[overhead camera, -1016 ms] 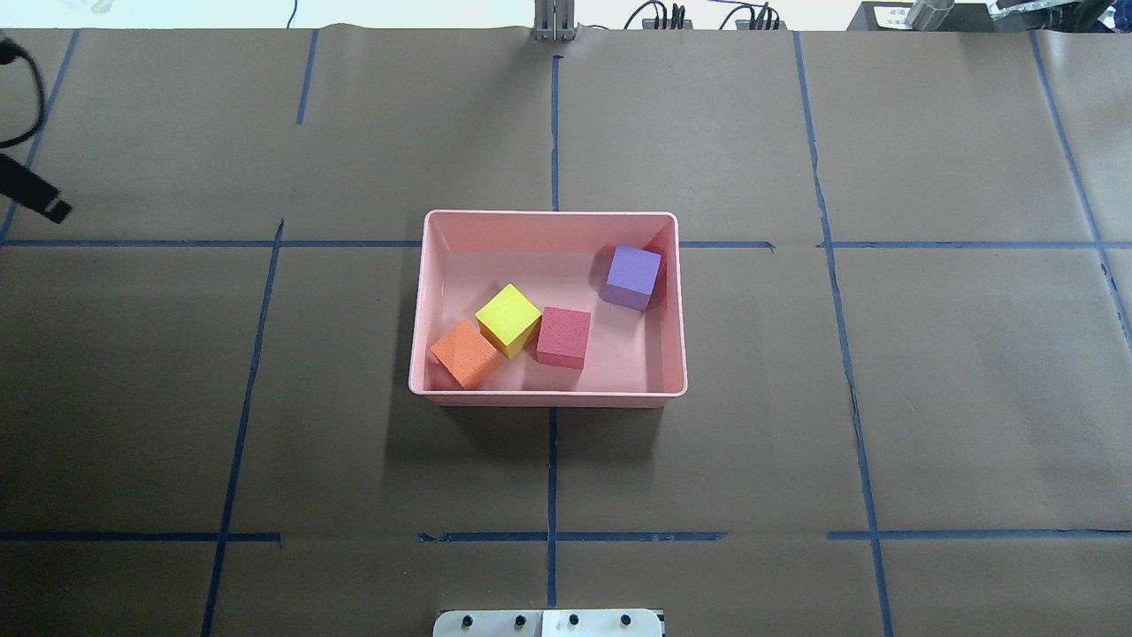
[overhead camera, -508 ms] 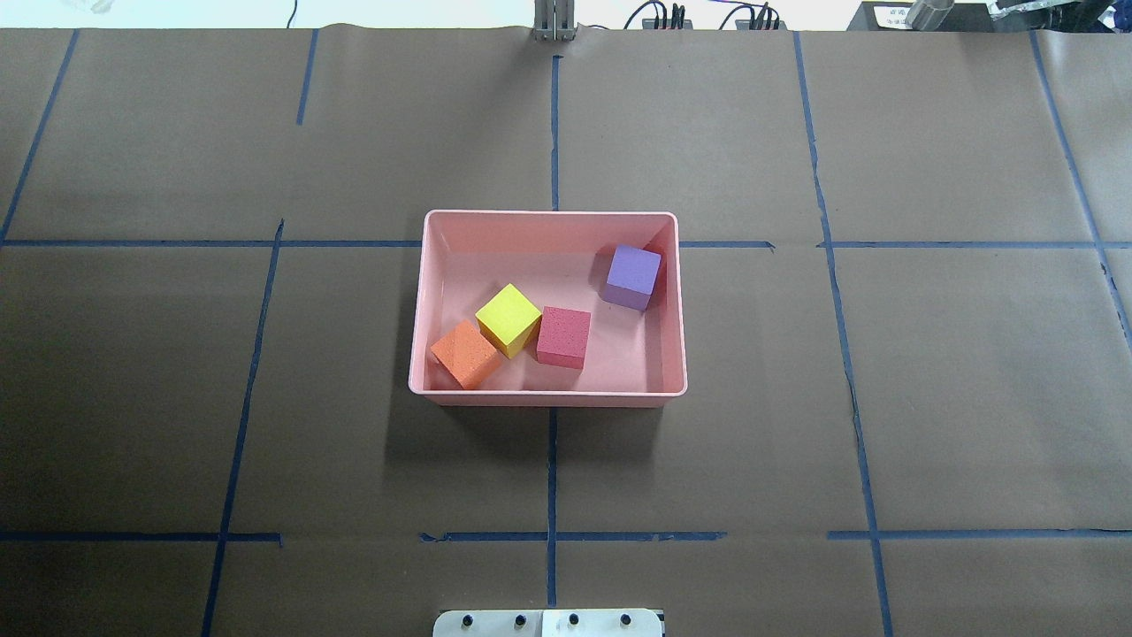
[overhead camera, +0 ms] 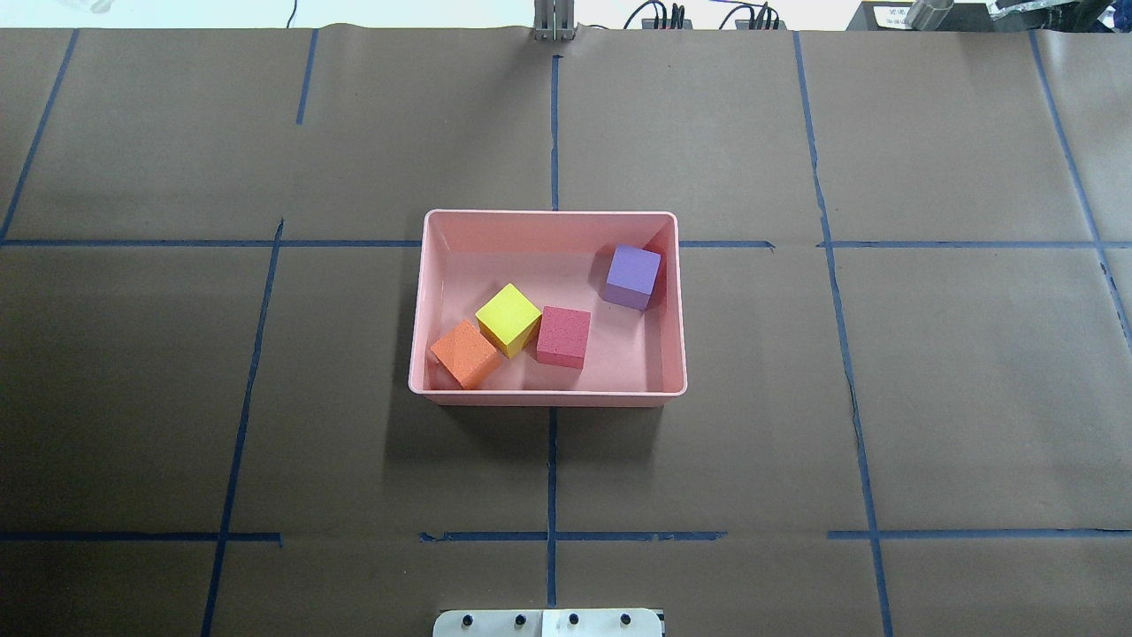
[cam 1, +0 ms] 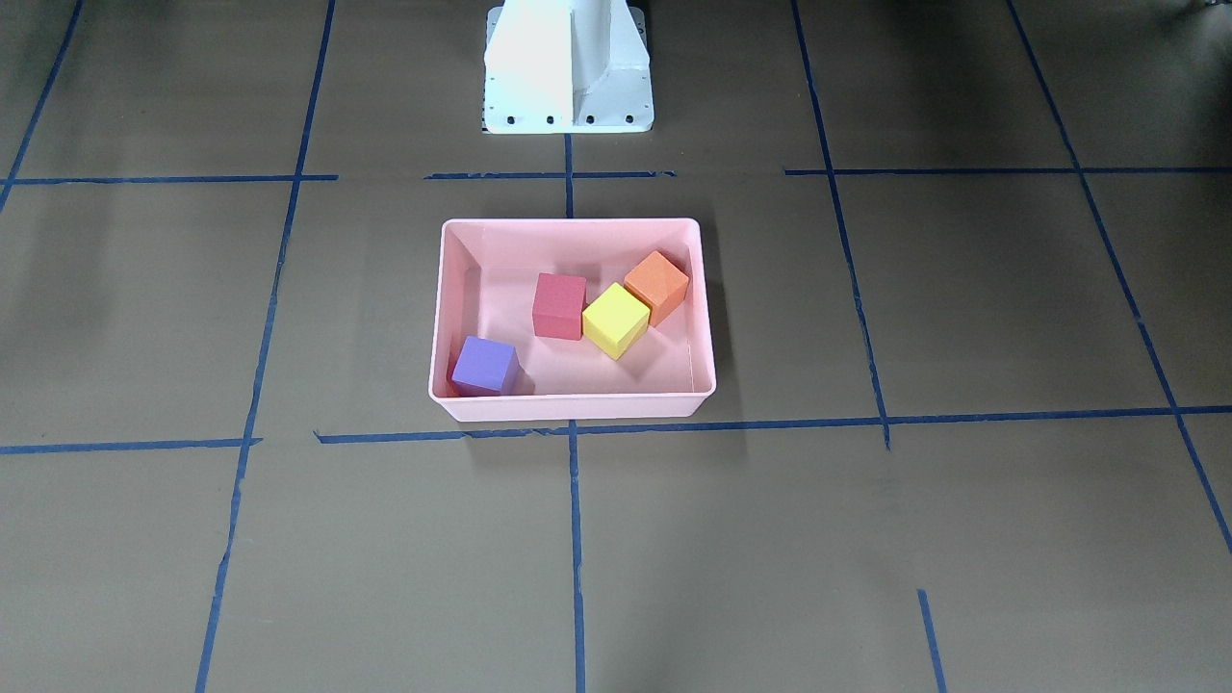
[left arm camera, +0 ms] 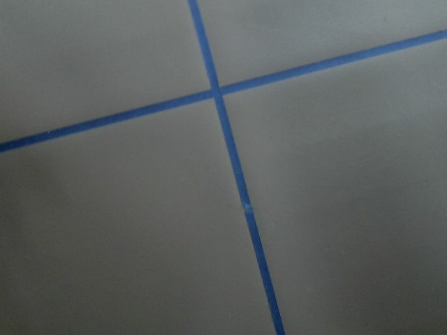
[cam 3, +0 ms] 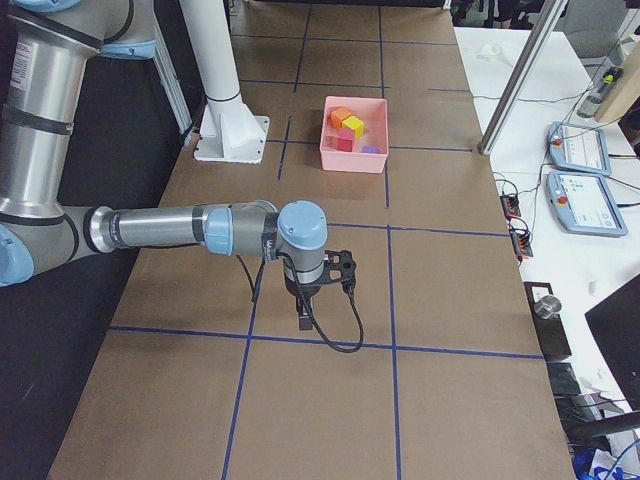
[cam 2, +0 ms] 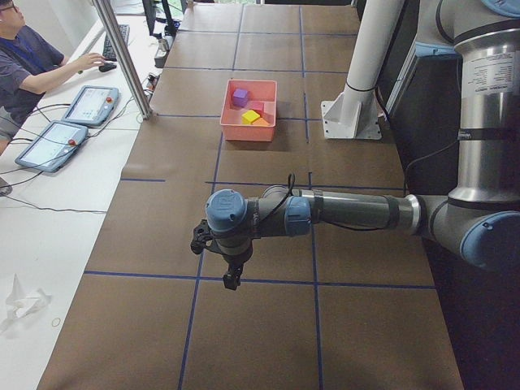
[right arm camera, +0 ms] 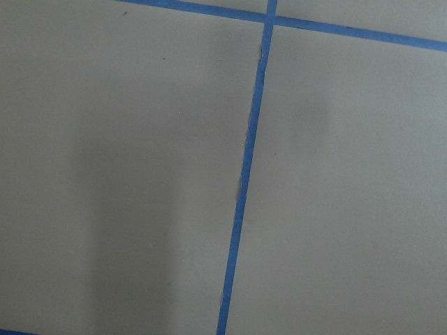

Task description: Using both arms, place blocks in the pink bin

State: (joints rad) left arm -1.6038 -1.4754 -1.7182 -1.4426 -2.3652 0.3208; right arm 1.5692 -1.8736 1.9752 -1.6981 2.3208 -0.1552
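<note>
The pink bin point(overhead camera: 548, 215) stands in the middle of the table, also in the front view point(cam 1: 568, 224). Inside it lie all four blocks: orange point(overhead camera: 464, 354), yellow point(overhead camera: 508, 318), red point(overhead camera: 564, 336) and purple point(overhead camera: 633, 276). The orange and yellow blocks touch. The left gripper point(cam 2: 231, 280) shows only in the exterior left view, low over the table far from the bin; I cannot tell if it is open. The right gripper point(cam 3: 303, 322) shows only in the exterior right view, likewise far from the bin; I cannot tell its state. Both wrist views show only brown paper and blue tape.
The white base pedestal point(cam 1: 568, 67) stands behind the bin. Blue tape lines point(overhead camera: 552, 478) cross the brown paper. An operator point(cam 2: 24, 65) sits at a side table with tablets point(cam 2: 89, 104). A metal post point(cam 2: 122, 57) stands at the table's far edge.
A black part of the left arm at the overhead view's left edge has gone out of that view. The bin and blocks have not moved.
</note>
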